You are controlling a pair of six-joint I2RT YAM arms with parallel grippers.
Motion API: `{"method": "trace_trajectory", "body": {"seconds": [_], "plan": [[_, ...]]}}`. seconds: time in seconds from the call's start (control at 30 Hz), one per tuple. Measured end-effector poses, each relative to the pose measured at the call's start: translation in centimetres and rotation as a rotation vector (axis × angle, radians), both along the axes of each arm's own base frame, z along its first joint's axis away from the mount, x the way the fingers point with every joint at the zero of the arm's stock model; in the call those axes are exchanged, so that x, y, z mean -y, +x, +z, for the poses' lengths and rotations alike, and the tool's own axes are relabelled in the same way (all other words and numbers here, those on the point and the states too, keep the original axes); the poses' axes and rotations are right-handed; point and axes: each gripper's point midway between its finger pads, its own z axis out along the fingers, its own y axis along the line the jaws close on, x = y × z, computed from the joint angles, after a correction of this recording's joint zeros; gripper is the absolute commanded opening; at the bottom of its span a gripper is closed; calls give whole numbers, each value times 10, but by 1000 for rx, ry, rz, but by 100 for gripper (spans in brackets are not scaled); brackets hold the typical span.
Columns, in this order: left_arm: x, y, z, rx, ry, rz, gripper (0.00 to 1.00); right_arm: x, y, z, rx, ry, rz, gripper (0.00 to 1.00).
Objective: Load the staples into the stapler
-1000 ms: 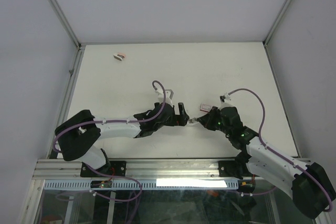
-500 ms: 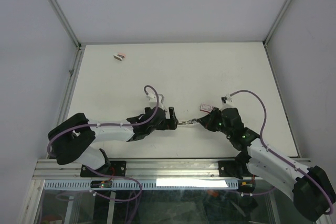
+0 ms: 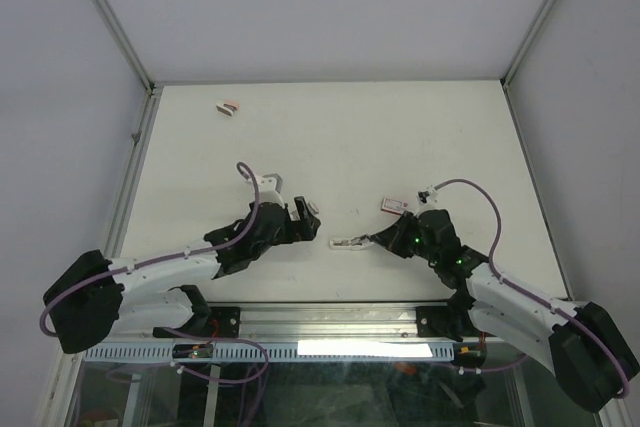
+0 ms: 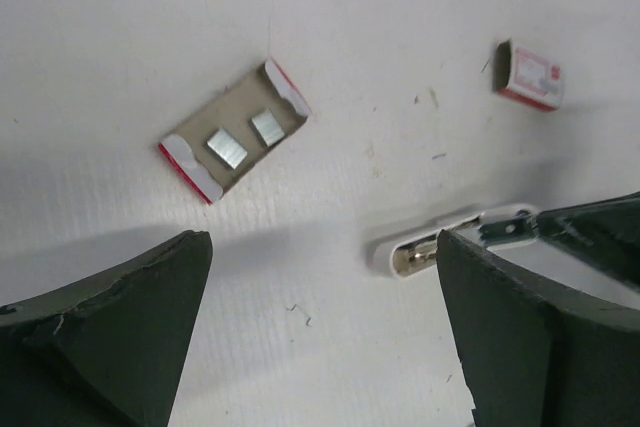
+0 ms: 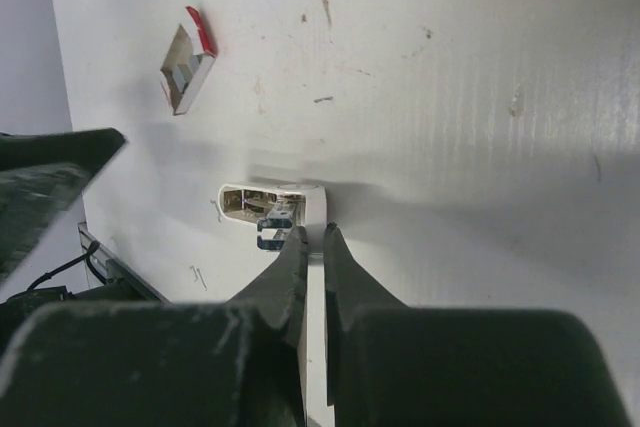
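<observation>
Left gripper [image 3: 304, 217] now back from stapler [image 4: 450, 239], jaws apart, staples [image 4: 228, 147] in tray [image 4: 243, 105] ahead; right gripper [image 5: 310, 237] tight on stapler.

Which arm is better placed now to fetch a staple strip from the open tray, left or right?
Left. The left gripper is open and empty, and the tray with the staples lies to the left, in its wrist camera's view. The right gripper is shut on the stapler.
</observation>
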Motion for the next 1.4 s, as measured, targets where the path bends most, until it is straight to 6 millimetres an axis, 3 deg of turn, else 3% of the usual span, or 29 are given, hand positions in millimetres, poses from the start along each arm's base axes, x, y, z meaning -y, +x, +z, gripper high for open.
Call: {"method": "trace_trajectory", "body": {"seconds": [0.13,0.23,0.43,0.77,0.93,1.17,1.4], "plan": [[-15,16,37,77,-76,50,99,-2,-1,-12,-29,2,2,1],[-26,23,53,112,-101,75,99,-6,-1,-12,-37,20,8,17],[-32,23,51,93,-80,57,99,-4,-5,-18,-70,16,-1,36],[-32,24,47,70,-62,35,99,14,-7,-15,-44,-26,-54,47],[-37,28,48,73,-59,48,99,18,-8,-14,-37,-37,-65,40],[-32,31,48,62,-66,34,99,23,-8,-25,-69,-74,-83,12],[-8,26,26,-11,-85,-65,98,26,-10,-36,-110,-101,-89,9]]}}
